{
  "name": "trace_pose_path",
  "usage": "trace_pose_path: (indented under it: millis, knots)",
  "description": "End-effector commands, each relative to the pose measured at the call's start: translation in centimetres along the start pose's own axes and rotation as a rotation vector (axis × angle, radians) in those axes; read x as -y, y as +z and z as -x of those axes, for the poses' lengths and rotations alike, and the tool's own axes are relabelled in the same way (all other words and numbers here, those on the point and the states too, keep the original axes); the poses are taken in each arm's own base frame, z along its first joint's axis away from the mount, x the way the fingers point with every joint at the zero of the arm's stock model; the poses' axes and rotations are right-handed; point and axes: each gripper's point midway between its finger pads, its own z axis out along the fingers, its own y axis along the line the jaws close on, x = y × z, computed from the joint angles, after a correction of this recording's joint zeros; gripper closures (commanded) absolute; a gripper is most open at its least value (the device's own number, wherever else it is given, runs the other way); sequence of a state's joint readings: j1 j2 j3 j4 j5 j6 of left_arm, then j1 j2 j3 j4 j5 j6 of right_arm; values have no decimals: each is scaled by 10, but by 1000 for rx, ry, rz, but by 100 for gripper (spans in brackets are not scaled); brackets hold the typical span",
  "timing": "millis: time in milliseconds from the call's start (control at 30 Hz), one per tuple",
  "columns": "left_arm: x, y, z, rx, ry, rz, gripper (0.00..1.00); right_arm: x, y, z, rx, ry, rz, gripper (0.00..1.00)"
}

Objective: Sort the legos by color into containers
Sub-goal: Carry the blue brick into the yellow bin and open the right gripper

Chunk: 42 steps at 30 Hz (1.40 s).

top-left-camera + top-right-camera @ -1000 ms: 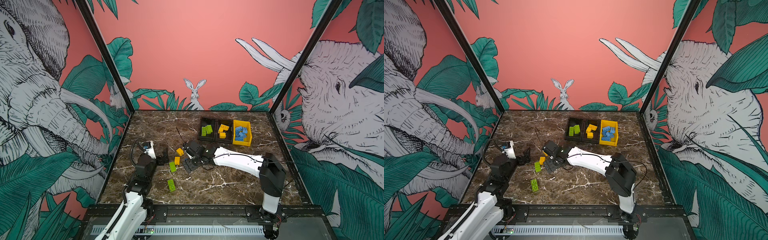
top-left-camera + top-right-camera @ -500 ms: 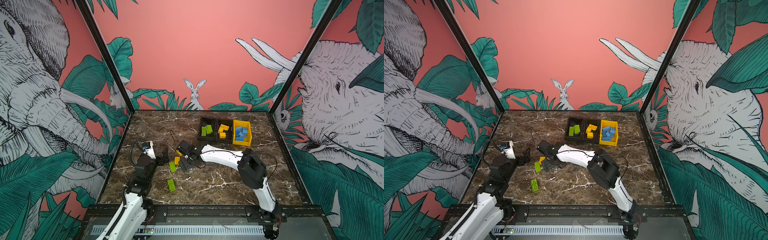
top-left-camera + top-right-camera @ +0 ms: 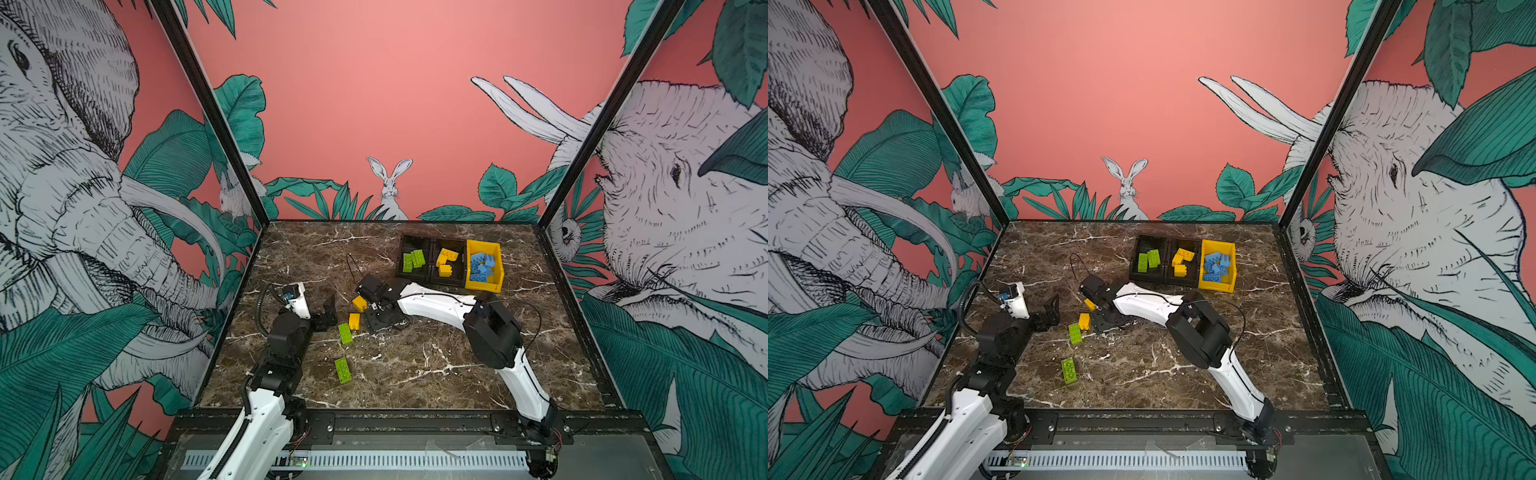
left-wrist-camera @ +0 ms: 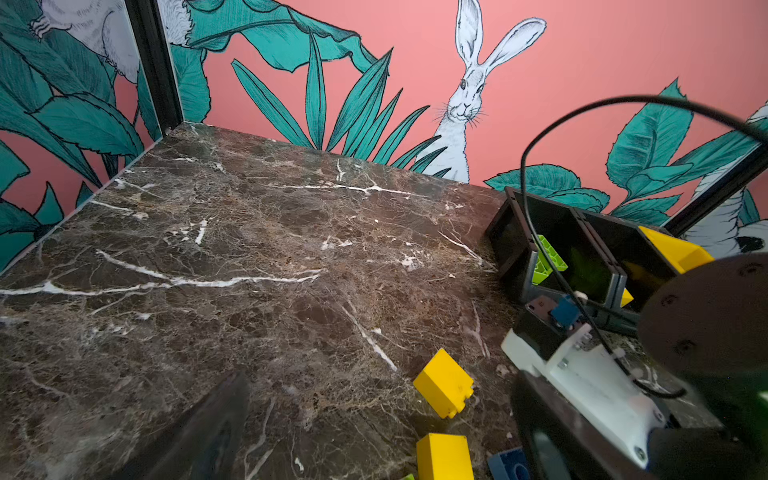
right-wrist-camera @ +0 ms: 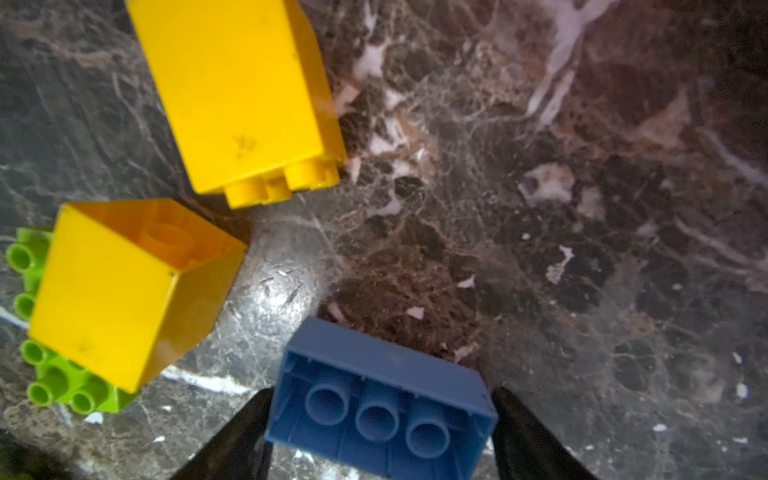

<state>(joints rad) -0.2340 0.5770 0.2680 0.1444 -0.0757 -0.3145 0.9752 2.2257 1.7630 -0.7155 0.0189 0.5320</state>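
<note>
Blue brick (image 5: 380,407) hidden in both top views | right wrist view: right jaws closing on its ends | left jaws spread

No text, label, brand, number or sign can be read in any view. Only plain moulded surfaces are shown by the legos (image 5: 232,95) and the containers (image 3: 484,284), veined stone by the table (image 3: 415,365), and drawn animals and leaves by the walls (image 3: 374,104).

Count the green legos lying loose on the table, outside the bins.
2. The first green lego lies beside a yellow lego; the second green lego lies alone nearer the table's front edge. The right arm could hide more.
</note>
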Motion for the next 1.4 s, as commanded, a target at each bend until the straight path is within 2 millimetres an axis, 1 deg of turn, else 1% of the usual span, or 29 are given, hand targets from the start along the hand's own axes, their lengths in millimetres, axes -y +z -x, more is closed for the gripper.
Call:
trace_pose_path:
  millis: [0, 67, 133, 167, 300, 400, 500, 600, 700, 767, 800, 867, 967, 1067, 1167, 1300, 1367]
  knots:
    - [-1, -1, 0, 2, -7, 5, 1, 2, 4, 2, -3, 14, -3, 29]
    - [-1, -1, 0, 3, -7, 5, 1, 3, 3, 3, 0, 12, -10, 32]
    - [-1, -1, 0, 1, -7, 5, 1, 5, -2, 4, 11, 7, -22, 35]
    - [-1, -1, -1, 0, -7, 5, 1, 7, -5, 6, 24, 7, -26, 38]
    - [-1, -1, -1, 1, -5, 5, 1, 14, -23, 12, 73, 0, -46, 40]
    - [-1, -1, -1, 1, -4, 2, 1, 23, -44, 18, 120, -4, -53, 41]
    - [0, 0, -1, -2, -7, -3, 1, 35, -66, 21, 169, 13, -24, 42]
    - [0, 0, -1, -3, -7, -6, 1, 58, -89, 20, 207, 33, -13, 42]
    - [2, 1, -2, -5, -8, -17, 1, 96, -110, 19, 238, 82, -5, 42]
    - [5, 2, -3, -9, -7, -31, 1, 133, -124, 17, 256, 126, -24, 43]
    - [6, 3, -3, -12, -7, -35, 1, 148, -130, 16, 264, 141, -36, 43]
    - [8, 4, -3, -22, -5, -47, 1, 185, -141, 16, 285, 185, -59, 44]
    - [11, 7, -4, -31, -5, -60, 1, 237, -150, 17, 303, 250, -94, 46]
    - [12, 7, -5, -36, -2, -67, 1, 281, -150, 19, 301, 319, -103, 46]
    - [13, 7, -5, -32, -1, -71, 1, 321, -149, 26, 316, 377, -123, 48]
    - [13, 7, -5, -34, 0, -75, 1, 358, -142, 36, 326, 434, -133, 48]
    - [14, 8, -6, -38, -1, -80, 1, 370, -135, 40, 315, 444, -141, 47]
